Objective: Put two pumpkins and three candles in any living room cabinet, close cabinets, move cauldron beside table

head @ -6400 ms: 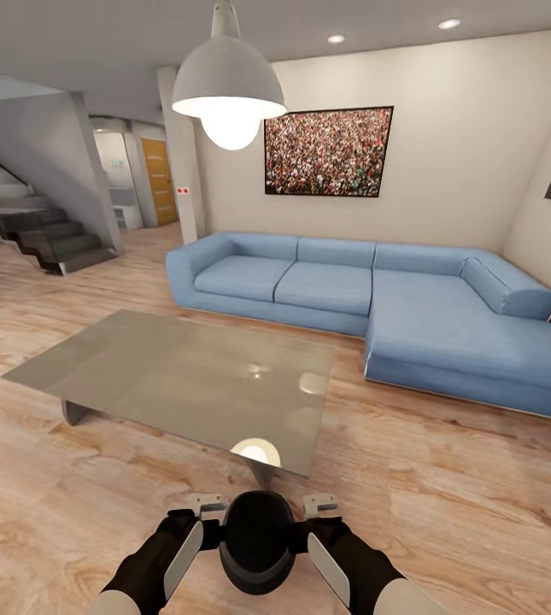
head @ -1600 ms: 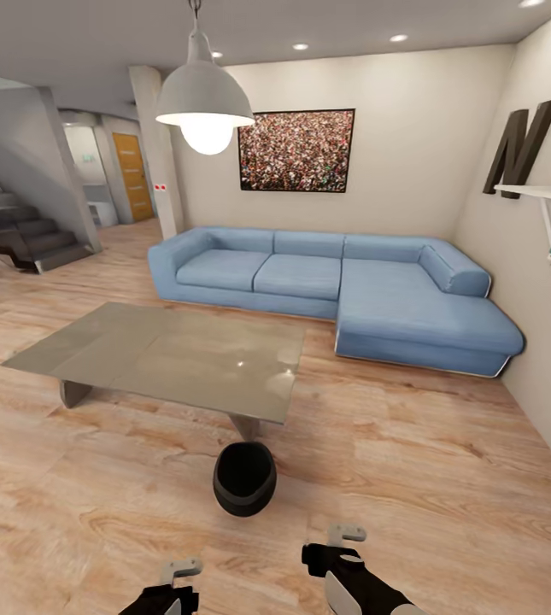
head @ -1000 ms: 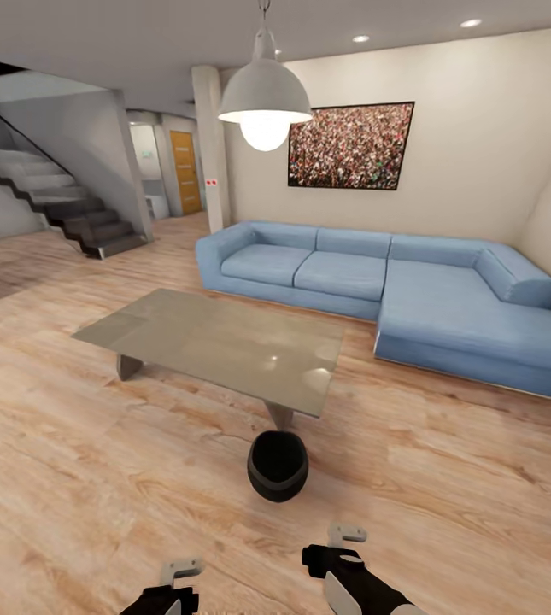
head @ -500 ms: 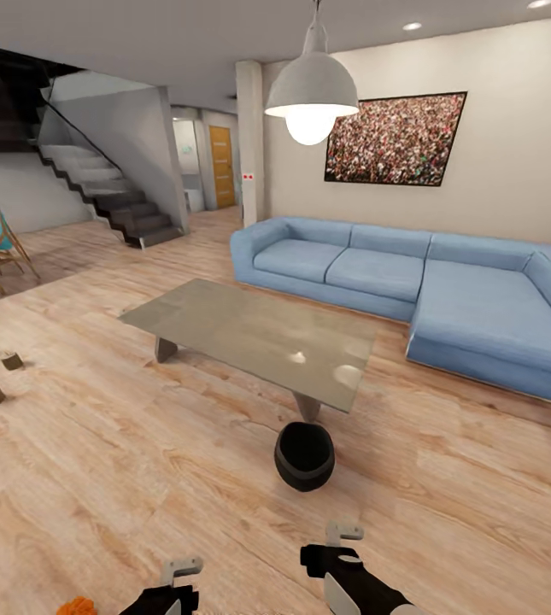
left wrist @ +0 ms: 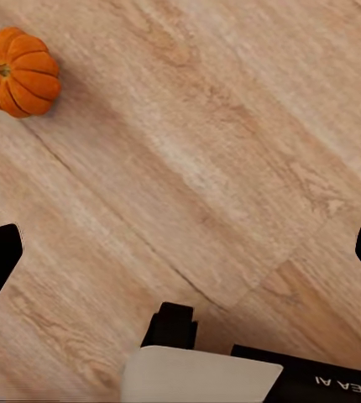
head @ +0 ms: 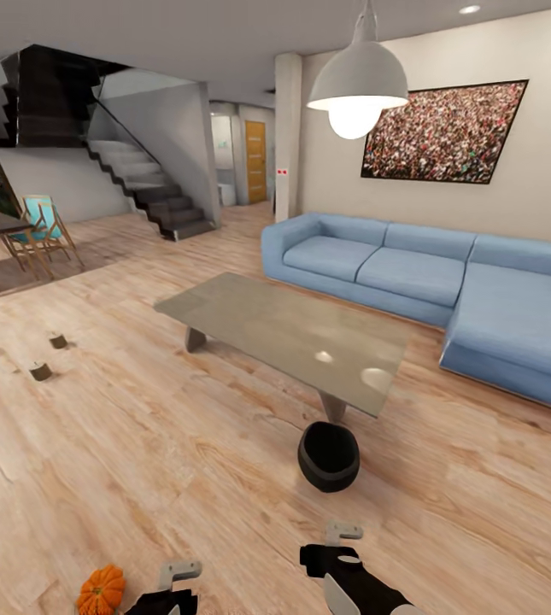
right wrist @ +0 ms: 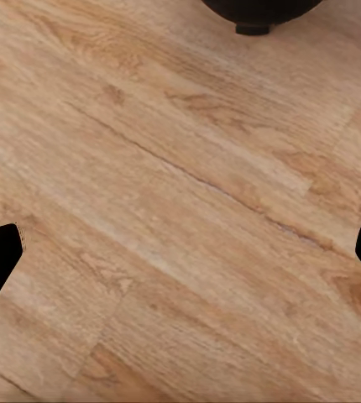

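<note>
- sitting on the plank floor [head: 181, 444], the black cauldron [head: 329, 455] is just beside the near corner of the glass-topped table [head: 292, 337], apart from both grippers.
- a pumpkin [head: 102, 589] lies on the floor well away from the table, close to the left gripper [head: 179, 574].
- two candles [head: 41, 371] stand well apart from the table, toward the stairs [head: 151, 192].
- left gripper and right gripper [head: 342, 535]: fingers spread, empty.

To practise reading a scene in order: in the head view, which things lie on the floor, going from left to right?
Nearer candle → farther candle → pumpkin → coffee table → black cauldron → blue sofa.
</note>
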Available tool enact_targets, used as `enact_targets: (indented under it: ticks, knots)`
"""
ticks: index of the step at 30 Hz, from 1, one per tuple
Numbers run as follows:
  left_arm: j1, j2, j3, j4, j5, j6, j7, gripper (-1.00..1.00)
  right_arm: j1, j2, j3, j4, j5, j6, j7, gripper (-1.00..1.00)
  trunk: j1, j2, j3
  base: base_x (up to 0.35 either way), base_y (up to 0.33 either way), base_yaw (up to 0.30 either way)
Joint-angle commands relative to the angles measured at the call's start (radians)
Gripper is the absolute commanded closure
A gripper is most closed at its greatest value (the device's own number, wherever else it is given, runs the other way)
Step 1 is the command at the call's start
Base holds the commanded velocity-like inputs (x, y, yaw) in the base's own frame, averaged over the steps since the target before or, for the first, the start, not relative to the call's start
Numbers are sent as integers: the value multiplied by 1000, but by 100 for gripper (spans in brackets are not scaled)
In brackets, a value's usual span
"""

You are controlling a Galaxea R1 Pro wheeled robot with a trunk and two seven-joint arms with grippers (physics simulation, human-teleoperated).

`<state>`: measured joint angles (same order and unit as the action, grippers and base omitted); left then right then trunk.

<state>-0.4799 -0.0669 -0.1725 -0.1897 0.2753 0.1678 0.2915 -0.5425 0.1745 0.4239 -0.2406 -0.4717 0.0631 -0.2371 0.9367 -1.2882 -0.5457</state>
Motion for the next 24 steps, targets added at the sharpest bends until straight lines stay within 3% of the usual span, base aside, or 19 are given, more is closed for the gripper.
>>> enact_targets:
  ticks: [1,24]
  knots:
    - [0,1,-9,-2,9,6,6,-100,0,0,4,-2,0,6,-7,-100,0,-1,-2,0,0,243]
    - [0,1,-8,-1,17,7,6,-100,0,0,6,-1,1,4,-7,-100,0,-1,-23,0,0,243]
